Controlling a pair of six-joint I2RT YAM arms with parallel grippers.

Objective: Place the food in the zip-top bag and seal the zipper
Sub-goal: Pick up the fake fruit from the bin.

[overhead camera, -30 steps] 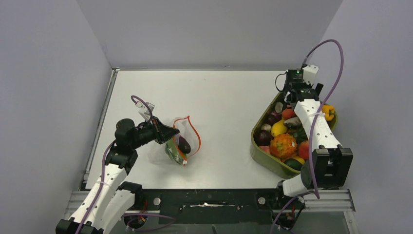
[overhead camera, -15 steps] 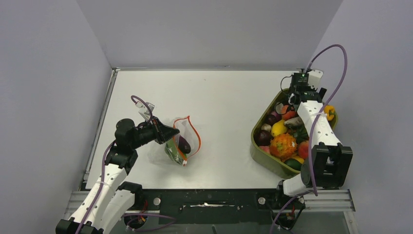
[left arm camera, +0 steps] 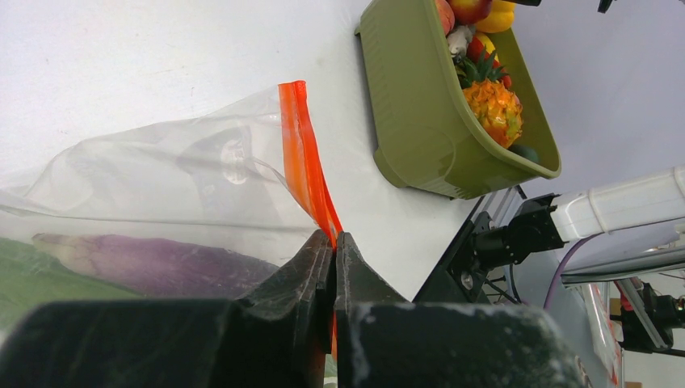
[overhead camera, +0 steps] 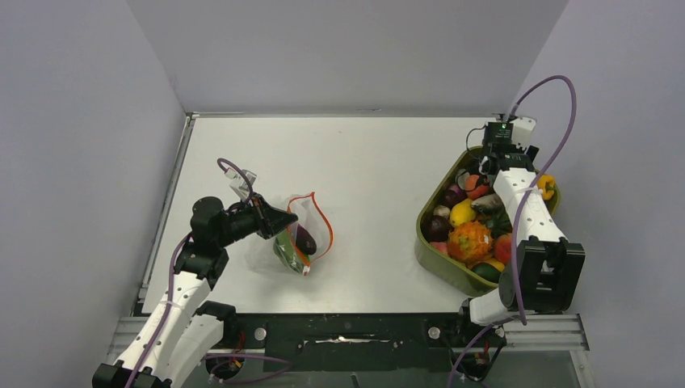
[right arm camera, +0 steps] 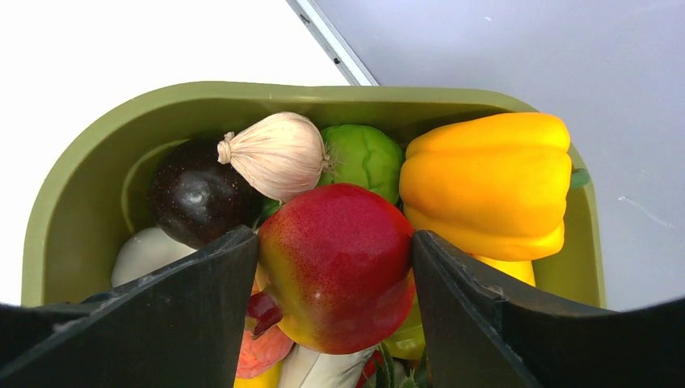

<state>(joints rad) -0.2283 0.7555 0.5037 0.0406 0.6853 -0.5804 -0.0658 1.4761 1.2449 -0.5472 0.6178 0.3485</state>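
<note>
Toward the near-left part of the worktop [overhead camera: 363,153], the left gripper [left arm camera: 333,246] has its jaws pressed together on the zipper [left arm camera: 300,137], pinching the orange-red strip at one end of the mouth. The zip-top bag [overhead camera: 311,218] lies on the worktop just right of that gripper, its mouth gaping. Inside it are a purple eggplant [left arm camera: 153,263] and a green piece [left arm camera: 32,283], side by side.

Well apart, along the right edge, stands the olive-green tub [overhead camera: 428,242], heaped with toy food. The right gripper [right arm camera: 335,242] reaches into its far end, jaws spread wide with a red fruit [right arm camera: 335,275] between them. Both fingers [right arm camera: 202,299] meet the fruit's sides, but whether they squeeze it cannot be told. Behind the fruit sit a garlic bulb [right arm camera: 279,153], a dark plum [right arm camera: 190,198] and a yellow pepper [right arm camera: 485,182].
</note>
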